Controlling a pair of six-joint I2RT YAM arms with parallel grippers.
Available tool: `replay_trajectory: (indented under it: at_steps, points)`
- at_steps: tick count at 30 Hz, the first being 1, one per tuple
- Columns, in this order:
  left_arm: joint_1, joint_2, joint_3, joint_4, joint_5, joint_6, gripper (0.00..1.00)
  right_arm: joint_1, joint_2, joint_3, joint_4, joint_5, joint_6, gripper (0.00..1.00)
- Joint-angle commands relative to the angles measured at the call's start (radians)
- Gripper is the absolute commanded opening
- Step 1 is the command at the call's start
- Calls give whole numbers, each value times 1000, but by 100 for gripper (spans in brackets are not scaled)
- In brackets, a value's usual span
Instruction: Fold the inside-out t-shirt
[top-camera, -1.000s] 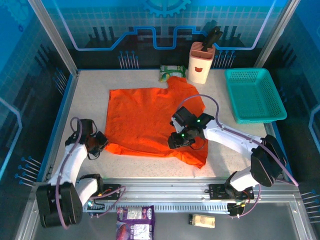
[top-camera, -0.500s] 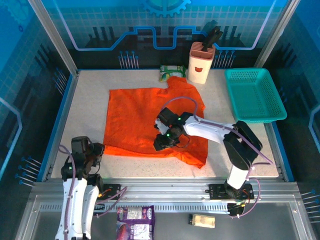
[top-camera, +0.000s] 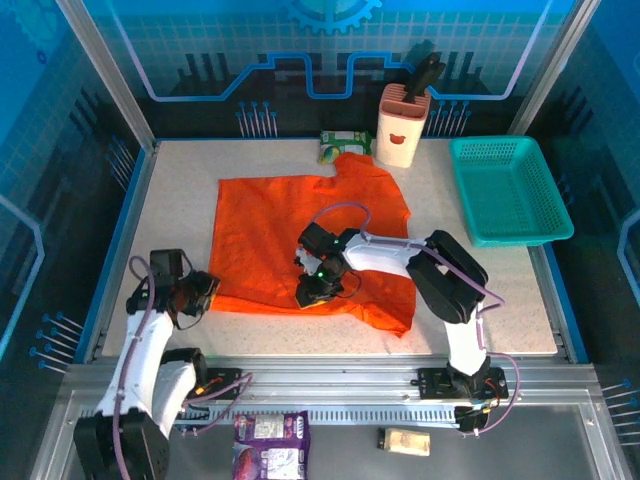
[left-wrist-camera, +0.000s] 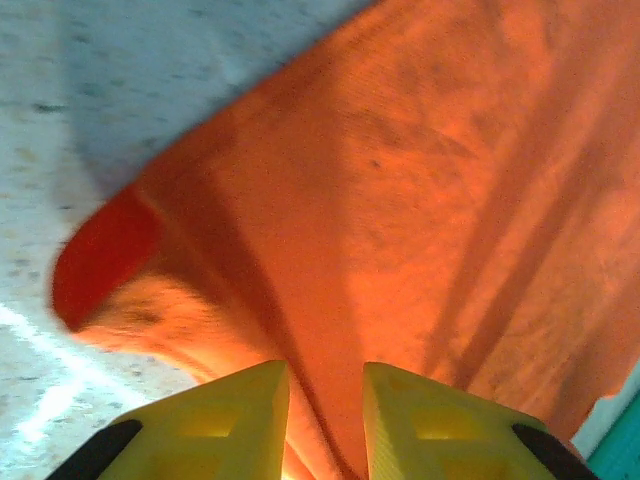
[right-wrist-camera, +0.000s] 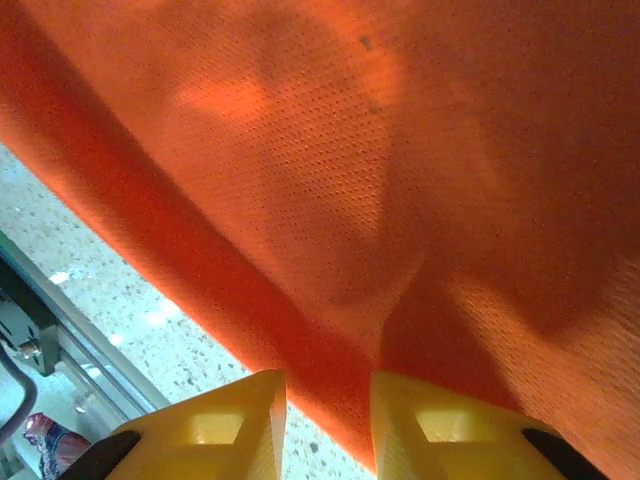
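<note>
The orange t-shirt (top-camera: 270, 220) lies spread flat over the middle of the table, one sleeve reaching toward the back. My left gripper (top-camera: 205, 288) sits at the shirt's near left corner; in the left wrist view a raised fold of the cloth (left-wrist-camera: 420, 180) runs into the narrow gap of the gripper (left-wrist-camera: 326, 400), which is partly open. My right gripper (top-camera: 310, 293) is at the shirt's near edge, mid-width. In the right wrist view the cloth (right-wrist-camera: 400, 150) tents into a ridge between the fingers of the closing gripper (right-wrist-camera: 328, 400), with speckled table below the hem.
A teal mesh basket (top-camera: 510, 190) stands at the back right. A beige holder with dark handles (top-camera: 402, 125) and a green packet (top-camera: 337, 145) sit at the back edge. Bare table (top-camera: 170, 200) lies left of the shirt. Two packets (top-camera: 270, 435) lie below the rail.
My right gripper has slid left along the shirt's near edge. The left arm drew back toward its base, then returned to the shirt's near left corner.
</note>
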Motion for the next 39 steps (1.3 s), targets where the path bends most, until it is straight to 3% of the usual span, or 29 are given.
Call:
replay_trajectory:
  at_steps: [1, 4, 10, 21, 26, 32, 39]
  points:
    - [-47, 65, 69, 43, 67, 72, 27, 47, 44, 13, -3, -61, 7, 27]
    - [-83, 138, 75, 67, 88, 65, 28, 66, 41, 13, -18, -61, 1, 20]
    - [-135, 264, 55, 59, 71, 56, 29, 57, 3, 38, -58, 8, -6, 19]
    - [-126, 90, -174, 65, -90, -175, 42, -30, -201, -82, -57, 107, 65, 19]
    - [-125, 83, -71, 101, -41, -100, 39, -28, -318, -117, -203, 195, 40, 20]
    - [-136, 228, 78, 107, 67, 2, 38, 62, -405, -187, -357, 289, 43, 22]
    - [-196, 367, 122, 177, 99, 4, 39, 158, -393, -254, -423, 432, 81, 35]
